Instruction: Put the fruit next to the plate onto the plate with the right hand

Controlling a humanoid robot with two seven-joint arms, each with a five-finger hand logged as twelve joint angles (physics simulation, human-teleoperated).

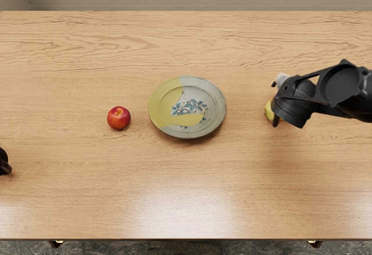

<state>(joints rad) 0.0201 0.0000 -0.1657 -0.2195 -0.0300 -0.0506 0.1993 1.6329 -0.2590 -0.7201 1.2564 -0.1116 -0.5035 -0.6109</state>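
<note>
step: grasp phase, judging by the layout. Fruit isn't on the plate (220,107) yet.
right hand (289,106): comes in from the right edge and sits right over the yellow fruit (269,111). Cannot tell whether it's wide, narrow or already holding; its own bulk hides the contact side.
fruit pos: on the table (186,197), right of the plate and clear of its rim. Only a yellow-green sliver peeks out at the hand's left edge.
fruit vs hand: overlapping in view, either touching or just beside. Can't say which.
how to do it well: confirm a firm wrap before lifting. Lift enough to clear the rim, carry left, set down near plate centre. It's round, so release low or it may roll.
distractor: red apple (118,118) left of the plate, well apart from this hand. Leave it.
left hand (3,162): barely in view at the left edge, resting.
</note>
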